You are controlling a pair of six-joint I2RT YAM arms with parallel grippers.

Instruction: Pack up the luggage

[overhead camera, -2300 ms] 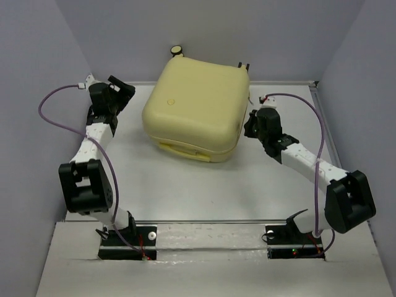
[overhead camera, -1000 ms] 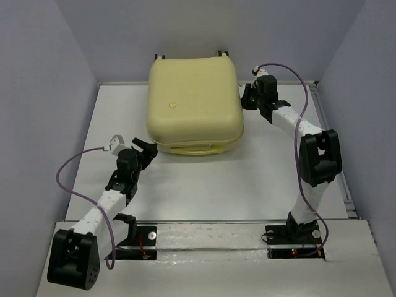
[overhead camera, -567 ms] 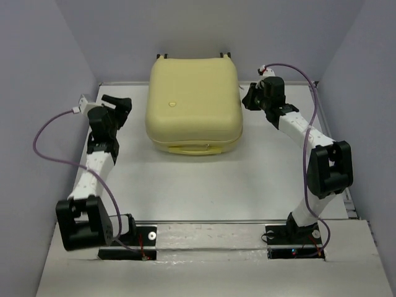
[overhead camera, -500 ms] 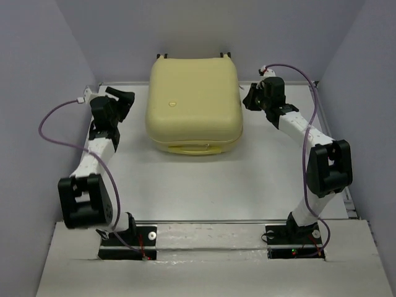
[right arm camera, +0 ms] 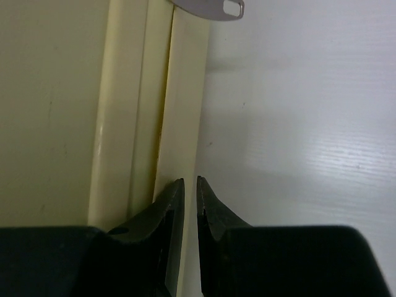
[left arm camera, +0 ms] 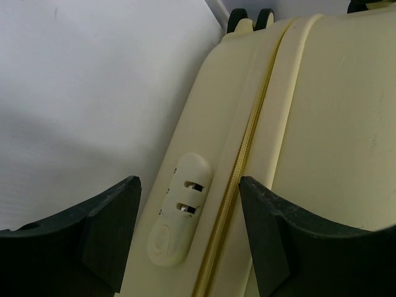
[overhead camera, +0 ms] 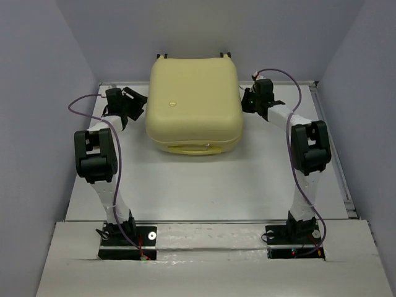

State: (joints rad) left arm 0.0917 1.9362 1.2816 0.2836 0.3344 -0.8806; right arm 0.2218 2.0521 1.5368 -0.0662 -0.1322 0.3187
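The luggage (overhead camera: 193, 99), a pale yellow hard-shell suitcase, lies flat and closed at the back of the table. My left gripper (overhead camera: 132, 105) is at its left side, open. In the left wrist view the two fingers (left arm camera: 108, 226) straddle the cream lock (left arm camera: 182, 207) and the gold zipper (left arm camera: 241, 179) on the luggage (left arm camera: 334, 124) without touching them. My right gripper (overhead camera: 247, 103) is at the luggage's right side. In the right wrist view its jaws (right arm camera: 190, 180) stand a sliver apart with nothing between them, tips beside the luggage's (right arm camera: 55, 111) lower shell edge.
The white table (overhead camera: 204, 179) stretches in front of the luggage. Grey walls close in the left, right and back. Black caster wheels (left arm camera: 247, 15) stick out at the luggage's far end. A small metal tag (right arm camera: 210, 7) hangs near the seam on the right side.
The luggage, askew earlier, now lies square to the table. My left arm has swung in from the table's left to the luggage's left side. The right gripper stays at its right side.
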